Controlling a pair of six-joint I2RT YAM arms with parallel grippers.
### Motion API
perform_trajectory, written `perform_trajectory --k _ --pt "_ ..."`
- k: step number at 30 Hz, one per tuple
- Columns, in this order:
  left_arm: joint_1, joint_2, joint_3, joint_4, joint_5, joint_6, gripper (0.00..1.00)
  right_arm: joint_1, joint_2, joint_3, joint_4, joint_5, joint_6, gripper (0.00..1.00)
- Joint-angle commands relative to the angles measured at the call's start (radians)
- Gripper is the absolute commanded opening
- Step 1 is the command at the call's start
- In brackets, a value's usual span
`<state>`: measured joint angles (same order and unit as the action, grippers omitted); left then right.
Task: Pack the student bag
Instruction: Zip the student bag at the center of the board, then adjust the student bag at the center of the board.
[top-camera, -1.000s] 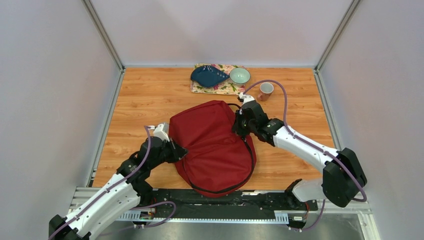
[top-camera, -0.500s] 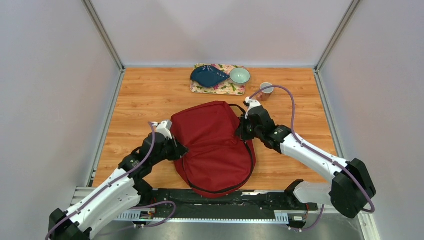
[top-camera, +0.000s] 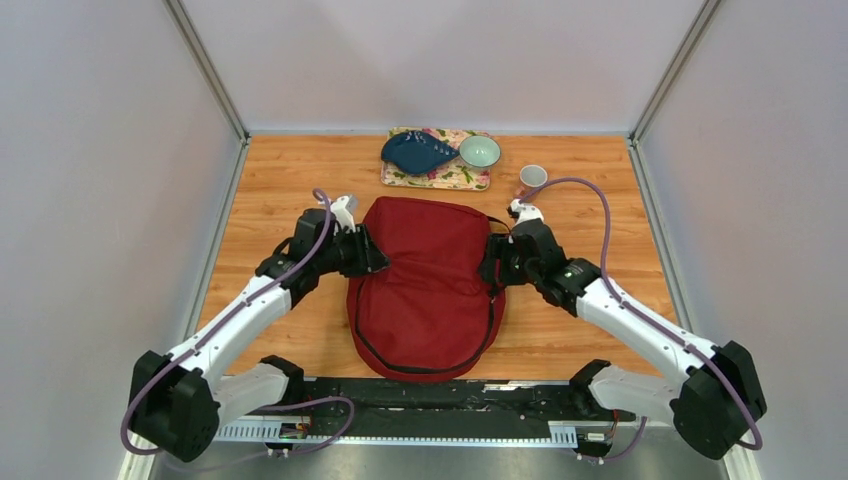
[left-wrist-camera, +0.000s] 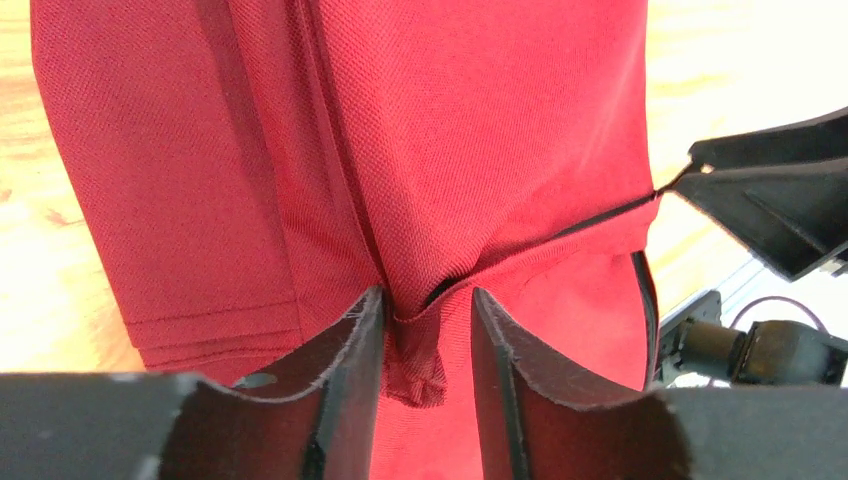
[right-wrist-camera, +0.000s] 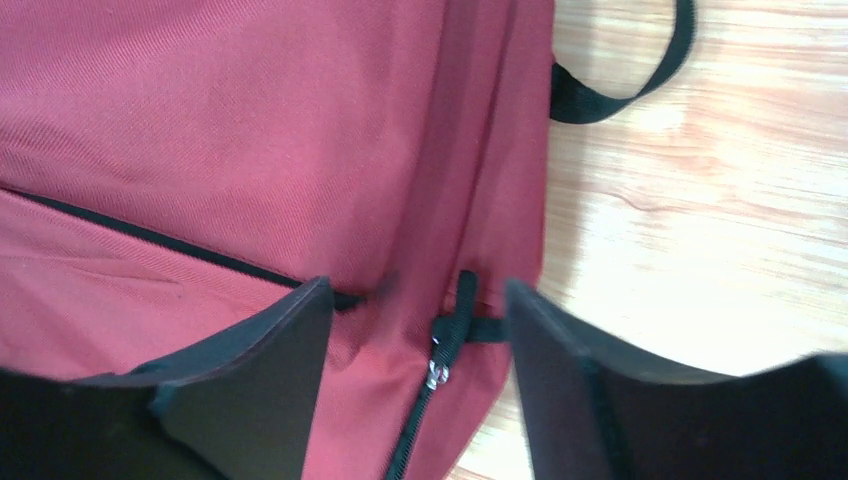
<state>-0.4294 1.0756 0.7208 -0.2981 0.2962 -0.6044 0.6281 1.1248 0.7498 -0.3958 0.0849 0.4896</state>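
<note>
On wooden table (top-camera: 280, 190), centre spread right gripper (right-wrist-camera: 418, 290) on student bag (top-camera: 425, 280) zipper pull (right-wrist-camera: 440, 360); left gripper (left-wrist-camera: 428, 295) around fold (left-wrist-camera: 415, 350), grip indeterminate.

One student bag (top-camera: 425, 290); one floral tray (top-camera: 445, 178); one blue pouch (top-camera: 415, 152); one bowl (top-camera: 479, 151); one cup (top-camera: 533, 176).

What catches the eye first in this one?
The dark red student bag dominates, lying flat in the middle of the wooden table. The left gripper and right gripper flank its sides, jaws apart. A fabric fold sits between the left's, and a zipper pull between the right's.
</note>
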Motion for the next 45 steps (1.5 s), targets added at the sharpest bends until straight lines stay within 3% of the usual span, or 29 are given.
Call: perform_trajectory --k 1,4,6,11,15,20,24,29,37,40,45 --pt "0.001 -0.104 -0.058 0.090 0.046 -0.040 0.56 -0.016 -0.094 0.014 -0.057 0.058 -0.014 0.71" --pt "0.000 -0.221 -0.130 0.032 -0.028 -0.047 0.70 -0.019 -0.138 -0.004 -0.104 0.050 -0.008 0.73" --pt "0.000 -0.275 -0.153 -0.013 -0.071 -0.041 0.73 -0.019 -0.164 -0.023 -0.121 0.003 0.006 0.73" --pt "0.001 -0.397 -0.182 -0.162 -0.152 -0.025 0.76 -0.021 -0.197 -0.131 -0.057 -0.184 0.099 0.74" --pt "0.001 -0.431 -0.256 -0.191 -0.137 -0.035 0.76 -0.021 -0.162 -0.181 -0.003 -0.231 0.148 0.74" --pt "0.001 -0.431 -0.386 -0.047 0.010 -0.118 0.73 -0.019 -0.083 -0.168 0.023 -0.247 0.162 0.73" --pt "0.000 -0.344 -0.439 0.164 0.102 -0.170 0.66 -0.019 -0.033 -0.145 0.061 -0.277 0.182 0.67" --pt "0.001 -0.194 -0.358 0.287 0.169 -0.166 0.63 -0.022 0.030 -0.070 0.068 -0.255 0.168 0.57" --pt "0.000 0.004 -0.126 0.303 0.216 -0.097 0.62 -0.068 0.089 0.040 0.037 -0.237 0.129 0.57" --pt "0.001 0.004 -0.066 0.209 0.167 -0.043 0.65 -0.105 0.078 0.063 0.012 -0.246 0.092 0.61" --pt "0.001 -0.061 -0.043 0.061 0.023 0.025 0.75 -0.189 0.021 0.071 -0.084 -0.186 0.032 0.75"
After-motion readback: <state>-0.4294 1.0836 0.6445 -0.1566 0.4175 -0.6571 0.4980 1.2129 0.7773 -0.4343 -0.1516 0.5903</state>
